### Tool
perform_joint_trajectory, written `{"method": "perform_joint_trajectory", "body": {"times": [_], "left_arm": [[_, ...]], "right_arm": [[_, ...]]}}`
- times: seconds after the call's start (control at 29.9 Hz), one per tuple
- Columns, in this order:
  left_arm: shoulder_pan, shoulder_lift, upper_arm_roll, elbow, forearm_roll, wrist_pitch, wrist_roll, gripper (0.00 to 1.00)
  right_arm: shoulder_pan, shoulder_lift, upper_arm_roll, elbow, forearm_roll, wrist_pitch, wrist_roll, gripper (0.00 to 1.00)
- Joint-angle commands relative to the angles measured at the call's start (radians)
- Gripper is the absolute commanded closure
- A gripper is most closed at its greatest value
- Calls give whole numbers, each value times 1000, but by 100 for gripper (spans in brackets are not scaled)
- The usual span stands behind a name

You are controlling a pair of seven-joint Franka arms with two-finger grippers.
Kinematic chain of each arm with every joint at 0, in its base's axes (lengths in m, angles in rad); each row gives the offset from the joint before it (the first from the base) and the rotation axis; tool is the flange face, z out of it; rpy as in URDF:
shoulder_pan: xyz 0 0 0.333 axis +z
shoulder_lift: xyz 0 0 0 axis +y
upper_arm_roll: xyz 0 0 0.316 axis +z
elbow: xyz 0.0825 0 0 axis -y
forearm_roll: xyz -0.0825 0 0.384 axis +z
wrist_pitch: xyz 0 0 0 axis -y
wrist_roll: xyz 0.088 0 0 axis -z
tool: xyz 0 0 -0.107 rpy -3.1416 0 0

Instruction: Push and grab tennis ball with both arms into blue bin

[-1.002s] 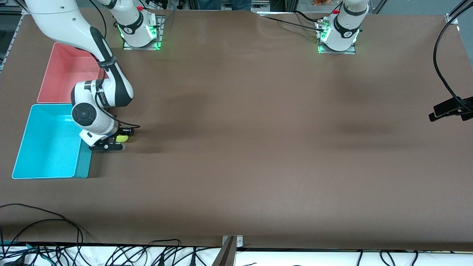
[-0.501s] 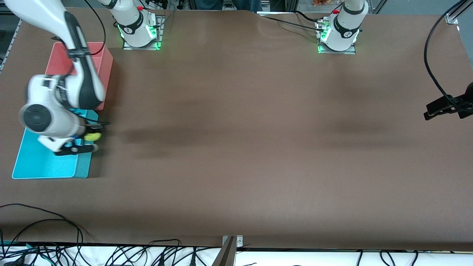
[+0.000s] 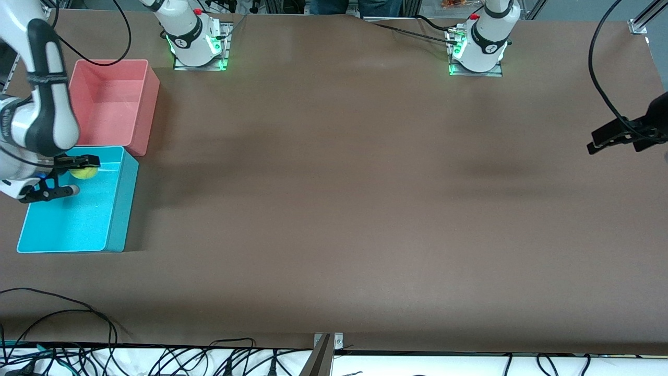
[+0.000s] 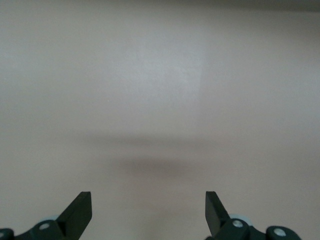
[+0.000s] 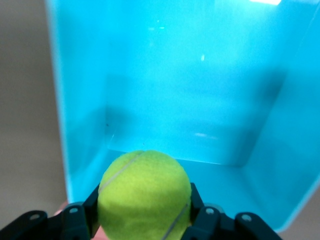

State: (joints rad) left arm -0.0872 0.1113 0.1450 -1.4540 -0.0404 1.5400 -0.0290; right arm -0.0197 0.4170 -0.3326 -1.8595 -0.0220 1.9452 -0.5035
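Right gripper (image 3: 70,180): at the left edge of the front view, hanging over the blue bin, its two black fingers clamped on the tennis ball.
Tennis ball (image 5: 145,195): in the air, pinched at its widest part; in the right wrist view it fills the lower middle of the frame, a finger (image 5: 90,215) pressed to each side and a pale seam curving across its face.
Blue bin (image 3: 117,209): at the lower left of the front view, with its open mouth under the ball; the pink-red tub (image 3: 148,99) stands just above it in that frame, close beside it, though I cannot tell whether their walls touch.
Left gripper (image 4: 148,210): waits with its jaws wide apart and nothing between them, over bare brown table (image 3: 334,209); in the front view only its dark fingers show at the right edge.
Handling: the ball looks light and fuzzy, so it should give a little under the pads and grip well; being round, it would likely roll or bounce once freed.
Where to hold: across the middle, as it is held now; a grip toward the top or bottom would probably let it squirt out.
Step in hand: release seems to be what remains, since the ball hangs above the bin's interior.
Risk: dropped from height, it could rebound over the low wall.
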Motion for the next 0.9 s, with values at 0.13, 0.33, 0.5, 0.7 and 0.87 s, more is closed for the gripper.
{"method": "perform_joint_trajectory", "body": {"times": [0.13, 0.33, 0.5, 0.7, 0.87], "left_arm": [[-9, -44, -7, -55, -10, 9, 11, 0], [-3, -39, 1, -42, -9, 17, 12, 0], [-3, -38, 2, -42, -9, 18, 12, 0], [-3, -38, 2, -42, -9, 18, 12, 0], [-3, -38, 1, -42, -1, 18, 12, 0]], "right_arm": [[-28, 37, 9, 13, 106, -12, -38, 0], [-17, 25, 12, 20, 106, -17, -36, 0], [-5, -7, 18, 40, 105, -34, -27, 0], [6, -32, 17, 141, 105, -158, -26, 0], [6, -52, 14, 255, 109, -301, -24, 0]]}}
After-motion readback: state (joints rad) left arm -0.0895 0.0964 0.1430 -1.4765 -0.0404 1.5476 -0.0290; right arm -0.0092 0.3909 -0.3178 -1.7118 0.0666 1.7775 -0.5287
